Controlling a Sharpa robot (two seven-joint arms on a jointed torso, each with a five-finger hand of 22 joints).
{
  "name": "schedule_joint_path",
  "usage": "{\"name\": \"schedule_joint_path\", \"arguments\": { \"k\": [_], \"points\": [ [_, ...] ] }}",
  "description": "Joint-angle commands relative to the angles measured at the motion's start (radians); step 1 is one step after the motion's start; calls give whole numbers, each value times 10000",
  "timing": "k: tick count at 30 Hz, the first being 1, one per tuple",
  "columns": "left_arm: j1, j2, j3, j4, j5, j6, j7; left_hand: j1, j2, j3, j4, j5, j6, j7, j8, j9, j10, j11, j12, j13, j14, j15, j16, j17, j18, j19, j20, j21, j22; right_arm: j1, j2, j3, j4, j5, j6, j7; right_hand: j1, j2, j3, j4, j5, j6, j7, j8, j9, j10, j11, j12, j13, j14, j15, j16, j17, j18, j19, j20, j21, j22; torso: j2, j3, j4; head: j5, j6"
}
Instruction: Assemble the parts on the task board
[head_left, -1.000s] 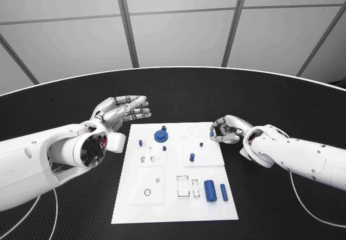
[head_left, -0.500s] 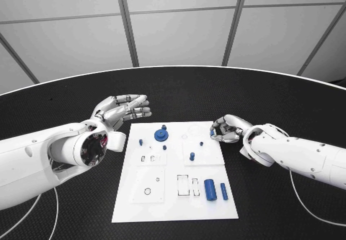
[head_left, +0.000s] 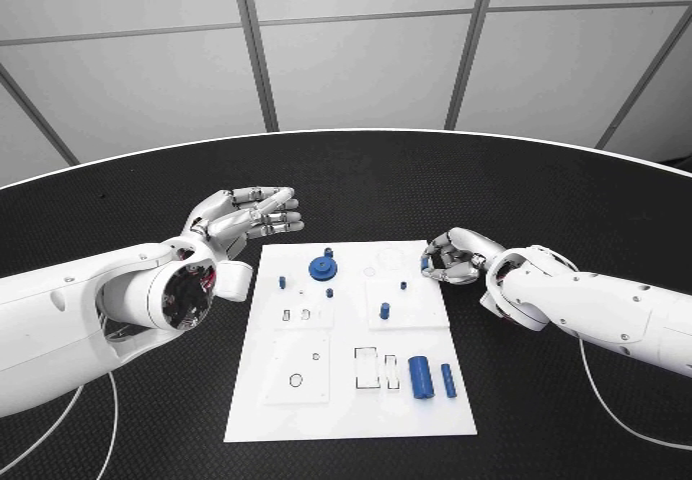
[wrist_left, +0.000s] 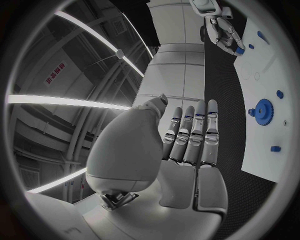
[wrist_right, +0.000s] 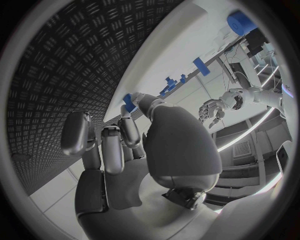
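The white task board lies mid-table. On it are a blue gear, small blue pegs and two blue cylinders near its front right. My right hand hovers at the board's far right corner, fingers curled, pinching a small blue part at its fingertips; the right wrist view shows that part by the board's edge. My left hand is raised left of the board's far left corner, fingers straight and together, holding nothing; its palm faces the gear.
Black table surrounds the board on all sides. Outlined slots and a round hole mark the board's near half. My right forearm reaches in from the right towards the board's far right corner.
Both hands have drifted only slightly. The right hand keeps hold of the small blue part at the board's far right corner.
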Motion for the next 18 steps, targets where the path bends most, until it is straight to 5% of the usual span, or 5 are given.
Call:
{"name": "schedule_joint_path", "arguments": {
  "k": [1, 18],
  "points": [
    [0, -4, 0, 2, 0, -3, 1, 22, -88, -12, -3, -42, -29, 350, -41, -12, 56, 44, -47, 3, -66, -19, -24, 10, 125, 7, 64, 5, -10, 0, -1, 0, -5, 0, -60, -1, -14, 139, 84, 2, -13, 148, -41, 112, 42, 79, -44, 77, 28, 909, -84, 55, 2057, -42, 63, -39, 43, 29, 5, 0, 4, -2, -12],
    [0, 6, 0, -55, 0, 8, -6, 22, -88, -12, -3, -42, -29, 350, -41, -12, 56, 44, -47, 3, -66, -19, -24, 10, 125, 7, 64, 5, -10, -1, -135, 38, 428, 0, -795, 76, -19, 546, 222, -95, 45, 448, -227, 400, 222, 289, -212, 253, 219, 935, -231, 96, 2163, -75, 151, -170, 172, 204, -44, -1, -26, 2, -5]
  ]
}}
